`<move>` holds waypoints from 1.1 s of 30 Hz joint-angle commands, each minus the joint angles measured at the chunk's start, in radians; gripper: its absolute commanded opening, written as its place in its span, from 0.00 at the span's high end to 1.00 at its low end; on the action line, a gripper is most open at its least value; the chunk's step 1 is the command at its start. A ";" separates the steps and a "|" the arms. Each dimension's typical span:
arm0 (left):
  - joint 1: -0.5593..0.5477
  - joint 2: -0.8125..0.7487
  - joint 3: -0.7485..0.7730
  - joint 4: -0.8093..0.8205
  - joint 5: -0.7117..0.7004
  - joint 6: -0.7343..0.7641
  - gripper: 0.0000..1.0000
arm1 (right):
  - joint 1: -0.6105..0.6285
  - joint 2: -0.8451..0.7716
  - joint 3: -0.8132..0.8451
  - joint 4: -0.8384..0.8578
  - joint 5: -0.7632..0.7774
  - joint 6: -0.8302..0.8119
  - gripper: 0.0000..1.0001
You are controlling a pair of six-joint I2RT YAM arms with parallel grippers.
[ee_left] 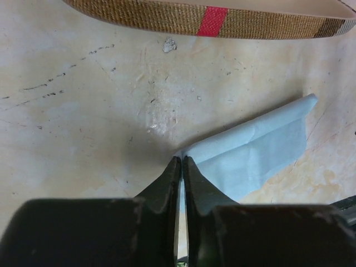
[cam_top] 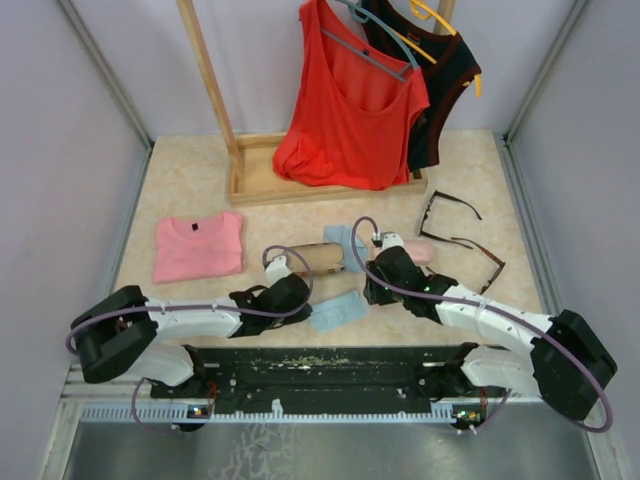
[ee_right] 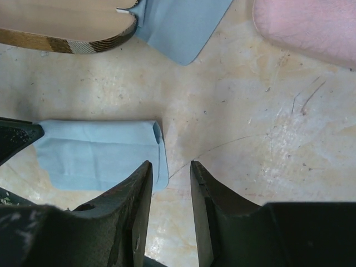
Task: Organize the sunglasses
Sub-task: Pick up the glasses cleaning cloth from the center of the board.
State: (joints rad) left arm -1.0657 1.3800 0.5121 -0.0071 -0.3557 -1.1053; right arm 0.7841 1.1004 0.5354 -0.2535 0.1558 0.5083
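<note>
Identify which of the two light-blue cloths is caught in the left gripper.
The nearer cloth: the left gripper pinches its corner. The farther cloth lies free beside the plaid case.

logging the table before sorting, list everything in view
black sunglasses: one, black, far right
brown sunglasses: one, reddish-brown, right, nearer
plaid case: one, brown plaid, centre
pink case: one, pink, right of centre
far cloth: one, light blue, by plaid case
near cloth: one, light blue, near centre
t-shirt: one, pink, folded, left
red top: one, red, hanging, back
black top: one, black, behind red top
wooden stand: one, tan, back
left jaws: one pair, black, shut on near cloth
right jaws: one pair, black, open at near cloth
</note>
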 commanded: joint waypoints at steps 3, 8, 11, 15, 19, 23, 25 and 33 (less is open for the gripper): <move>-0.008 0.027 -0.021 -0.033 0.006 0.044 0.97 | -0.084 0.064 -0.023 0.185 -0.167 0.002 0.63; -0.008 0.025 -0.031 -0.015 0.014 0.052 1.00 | -0.110 0.114 -0.022 0.249 -0.239 0.009 0.59; -0.008 0.026 -0.032 -0.008 0.017 0.056 1.00 | -0.119 0.157 -0.014 0.266 -0.267 0.009 0.58; -0.007 0.034 -0.032 -0.003 0.021 0.061 1.00 | -0.124 0.211 -0.007 0.277 -0.277 0.023 0.59; -0.008 0.039 -0.032 0.001 0.026 0.063 1.00 | -0.127 0.259 0.010 0.266 -0.283 0.041 0.60; -0.008 0.037 -0.031 0.002 0.026 0.065 1.00 | -0.127 0.283 0.014 0.257 -0.282 0.054 0.64; -0.007 0.036 -0.030 0.002 0.026 0.065 1.00 | -0.129 0.287 0.013 0.256 -0.277 0.056 0.66; -0.008 0.035 -0.029 0.005 0.027 0.074 1.00 | -0.131 0.294 0.008 0.253 -0.263 0.050 0.80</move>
State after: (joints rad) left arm -1.0653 1.3930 0.5053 0.0425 -0.3439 -1.0523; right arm 0.6624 1.3781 0.5270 0.0071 -0.1177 0.5613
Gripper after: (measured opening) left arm 0.005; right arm 0.235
